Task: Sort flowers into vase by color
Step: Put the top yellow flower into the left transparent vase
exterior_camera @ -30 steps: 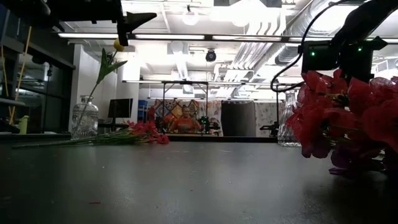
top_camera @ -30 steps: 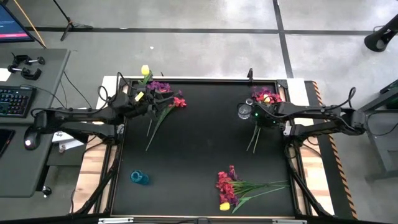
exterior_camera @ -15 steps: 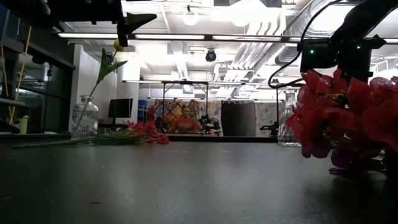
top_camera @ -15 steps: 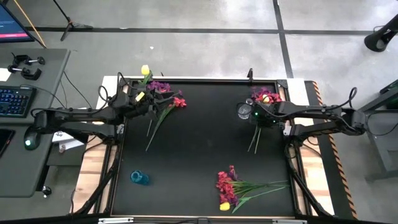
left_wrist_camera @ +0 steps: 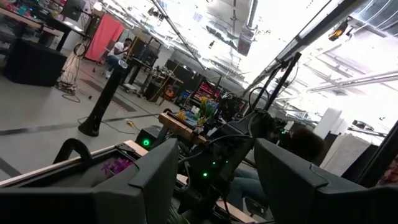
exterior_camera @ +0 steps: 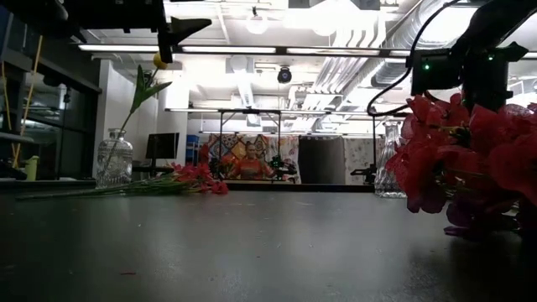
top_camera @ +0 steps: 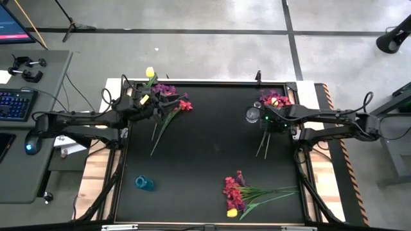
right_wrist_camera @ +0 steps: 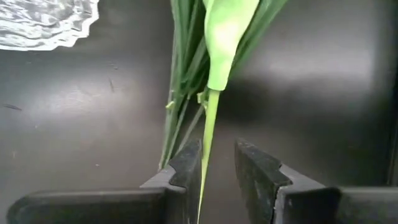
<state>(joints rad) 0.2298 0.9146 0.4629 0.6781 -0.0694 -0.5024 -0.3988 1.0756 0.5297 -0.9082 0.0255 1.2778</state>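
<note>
Red and yellow flowers [top_camera: 275, 99] lie at the far right by a clear glass vase [top_camera: 252, 115], their stems [top_camera: 261, 146] on the table. My right gripper [top_camera: 264, 122] points down over these stems, narrowly open, with one light green stem [right_wrist_camera: 208, 134] between its fingers. At the far left, purple and red flowers [top_camera: 172, 97] lie on the table. There a yellow flower [exterior_camera: 158, 60] rises from a glass vase [exterior_camera: 113, 159]. My left gripper [left_wrist_camera: 214, 177] stands open in front of that bloom. My right gripper points down with a light green stem [right_wrist_camera: 204, 163] running between its two fingers. The stem lies along the inner side of one finger [right_wrist_camera: 186, 171], and a gap shows between it and the other finger. Whether it is pinched lower down cannot be seen.
A bunch of red flowers with a yellow bloom [top_camera: 236, 194] lies near the front edge, with its stems toward the right. A small blue object [top_camera: 144, 183] stands near the front left. A desk with a keyboard [top_camera: 14, 102] is left of the table.
My right gripper has tipped slightly over the stems while staying in place. The flowers on the table and my left gripper have kept still.
</note>
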